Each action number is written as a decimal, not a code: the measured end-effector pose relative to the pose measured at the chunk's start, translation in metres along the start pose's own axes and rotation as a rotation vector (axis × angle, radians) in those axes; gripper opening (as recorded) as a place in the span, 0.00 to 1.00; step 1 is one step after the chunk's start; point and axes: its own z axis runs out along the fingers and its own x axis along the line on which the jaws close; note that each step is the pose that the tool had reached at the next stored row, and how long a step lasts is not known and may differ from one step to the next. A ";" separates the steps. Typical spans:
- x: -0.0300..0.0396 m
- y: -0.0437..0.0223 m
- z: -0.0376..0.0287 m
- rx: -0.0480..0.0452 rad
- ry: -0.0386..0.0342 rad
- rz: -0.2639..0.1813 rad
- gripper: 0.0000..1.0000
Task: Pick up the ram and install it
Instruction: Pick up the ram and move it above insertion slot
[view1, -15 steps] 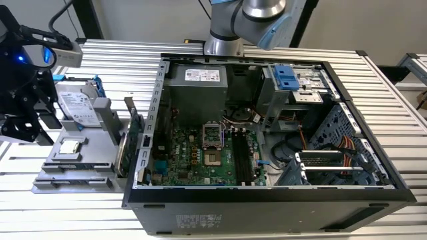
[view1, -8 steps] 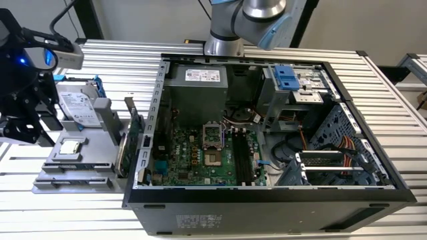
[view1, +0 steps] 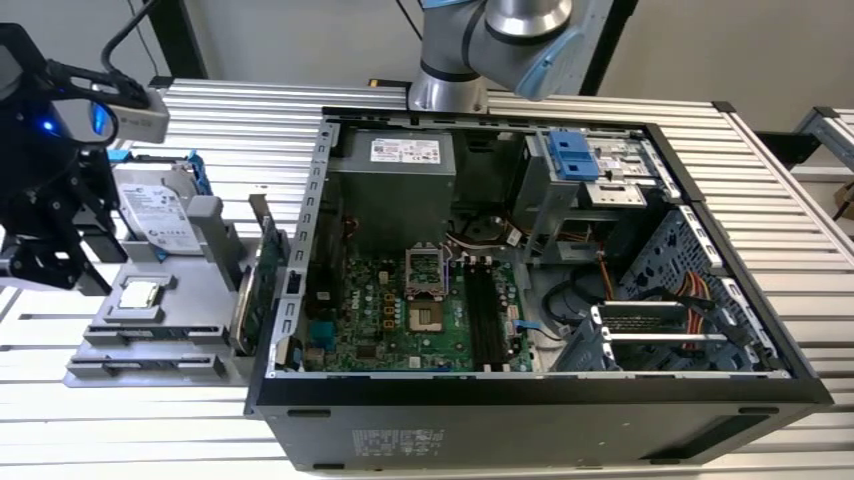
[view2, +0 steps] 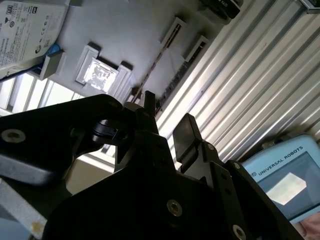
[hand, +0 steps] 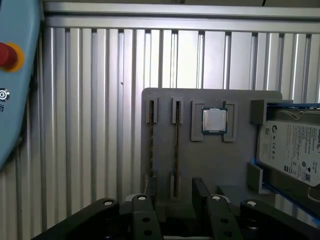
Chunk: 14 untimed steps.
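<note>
Pick-up step, approach phase. Gripper (hand: 175, 189) hovers over tray (hand: 215, 160) w/ fingers (hand: 200, 189) apart, nothing held. Ram (hand: 176, 147) sits on edge in tray slot nr CPU (hand: 214, 120). Grasp needs fingers centred astride stick, square to it.

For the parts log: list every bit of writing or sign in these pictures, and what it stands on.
Light blue handheld pendant: a maker's name in dark capitals above its screen.
White label on the silver hard drive: fine print and symbols, too small to read.
White sticker on the grey power supply: too small to read.
Pale sticker on the black computer case's front: too small to read.
</note>
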 end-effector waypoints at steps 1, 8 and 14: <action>0.0000 0.0000 0.0003 -0.0001 0.0000 0.000 1.00; 0.0000 0.0000 0.0019 0.0000 -0.0001 0.000 1.00; 0.0000 0.0000 0.0031 0.0000 0.0000 0.000 1.00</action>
